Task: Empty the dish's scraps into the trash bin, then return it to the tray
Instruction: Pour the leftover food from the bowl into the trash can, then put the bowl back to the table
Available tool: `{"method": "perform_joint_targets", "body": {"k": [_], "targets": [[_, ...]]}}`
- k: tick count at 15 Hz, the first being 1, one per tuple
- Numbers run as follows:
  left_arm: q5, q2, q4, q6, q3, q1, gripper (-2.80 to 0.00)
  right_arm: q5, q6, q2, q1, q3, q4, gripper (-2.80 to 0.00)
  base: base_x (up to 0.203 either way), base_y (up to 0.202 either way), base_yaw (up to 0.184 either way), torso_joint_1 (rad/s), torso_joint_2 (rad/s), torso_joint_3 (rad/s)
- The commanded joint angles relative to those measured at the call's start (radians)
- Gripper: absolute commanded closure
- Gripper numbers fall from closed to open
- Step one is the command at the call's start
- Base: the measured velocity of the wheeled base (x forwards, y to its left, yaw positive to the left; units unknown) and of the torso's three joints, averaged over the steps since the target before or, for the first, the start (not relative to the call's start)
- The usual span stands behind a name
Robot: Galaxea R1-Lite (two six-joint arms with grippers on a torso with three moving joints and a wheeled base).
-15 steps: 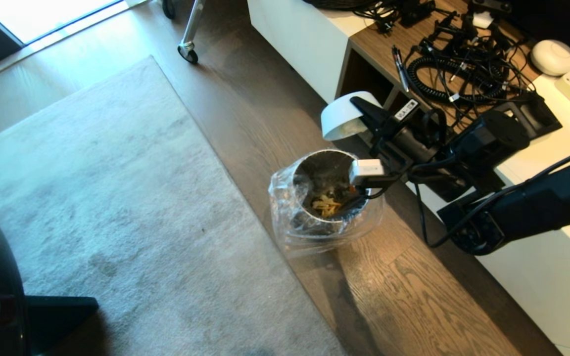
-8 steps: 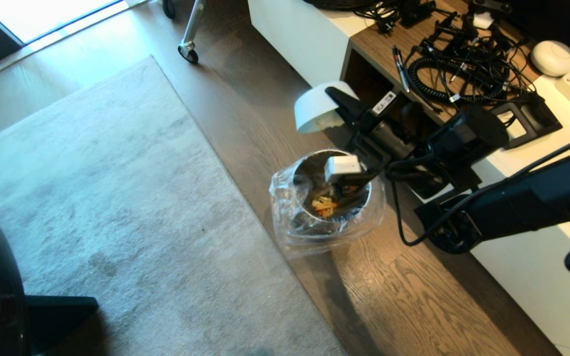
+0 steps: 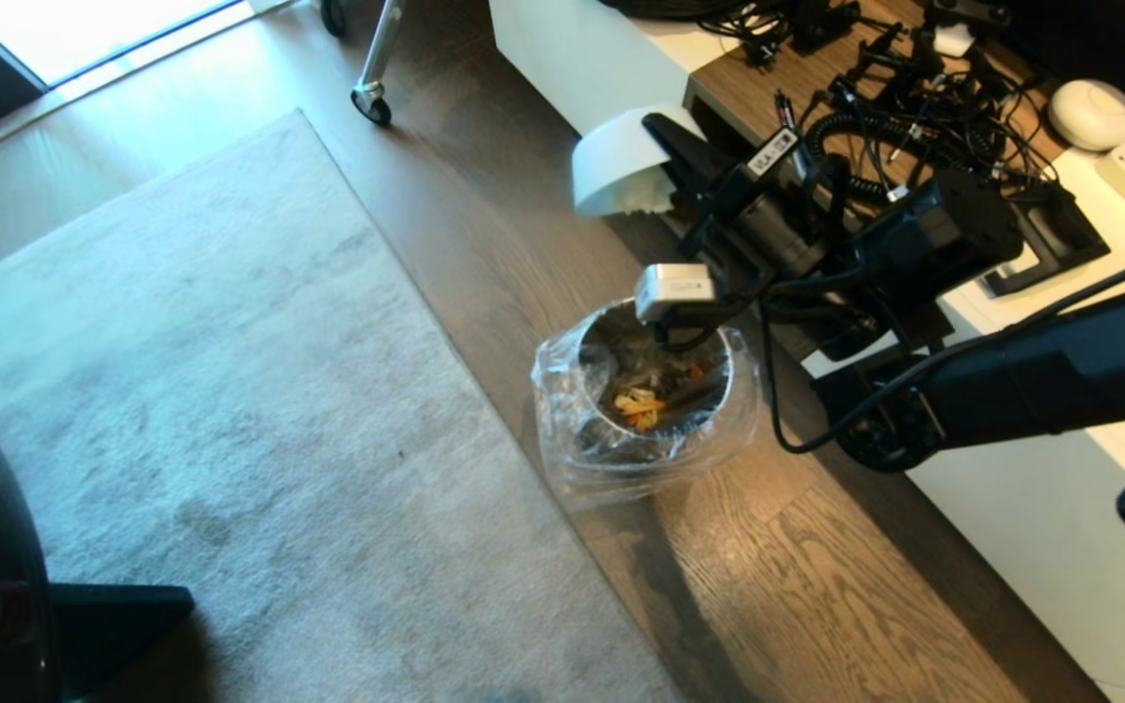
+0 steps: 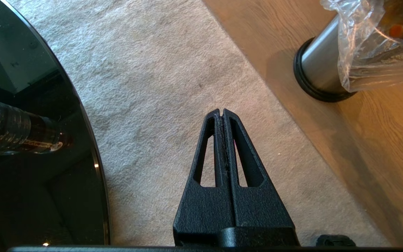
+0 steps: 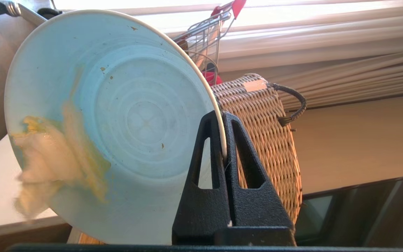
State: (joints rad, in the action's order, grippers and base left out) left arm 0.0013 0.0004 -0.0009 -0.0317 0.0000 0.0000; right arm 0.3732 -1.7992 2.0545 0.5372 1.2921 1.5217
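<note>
Head view, right hand (image 3: 665, 146) clamping tipped dish (image 3: 616, 161), cable-strewn cabinet behind, trash bin (image 3: 650, 391) below.

White bowl (image 3: 614, 166), inside pale blue-white with yellow smears. Black right end effector (image 3: 665, 146). Black left end effector (image 4: 222, 115). Brushed-steel bin (image 3: 597, 386), black base ring, clear bag; yellow and orange scraps (image 3: 641, 405) inside. Grey rug (image 3: 182, 391). Brown wood-grain floor (image 3: 816, 586). Tan woven basket (image 5: 268, 140), dark handle.
</note>
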Motion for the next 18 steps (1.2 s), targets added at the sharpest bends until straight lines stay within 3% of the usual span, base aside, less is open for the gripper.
{"method": "perform_joint_targets", "body": {"k": [1, 7, 10, 18], "targets": [[0.0, 0.0, -0.001, -0.001, 0.0, 0.0, 0.0, 0.004, 0.003, -0.03, 0.004, -0.001, 0.046, 0.0, 0.0, 0.0, 0.0, 0.0, 0.0, 0.0], [0.0, 0.0, -0.001, -0.001, 0.0, 0.0, 0.0, -0.001, 0.061, -0.082, 0.004, -0.046, 0.046, 0.0, 0.0, 0.0, 0.0, 0.0, 0.0, 0.0], [0.0, 0.0, -0.001, -0.001, 0.0, 0.001, 0.0, -0.008, 0.07, -0.119, 0.001, -0.133, 0.045, 0.0, 0.0, 0.0, 0.0, 0.0, 0.0, 0.0], [0.0, 0.0, -0.001, -0.001, 0.0, 0.001, 0.0, -0.067, 0.164, -0.157, 0.031, -0.066, 0.045, 0.0, 0.0, 0.0, 0.0, 0.0, 0.0, 0.0]]}}
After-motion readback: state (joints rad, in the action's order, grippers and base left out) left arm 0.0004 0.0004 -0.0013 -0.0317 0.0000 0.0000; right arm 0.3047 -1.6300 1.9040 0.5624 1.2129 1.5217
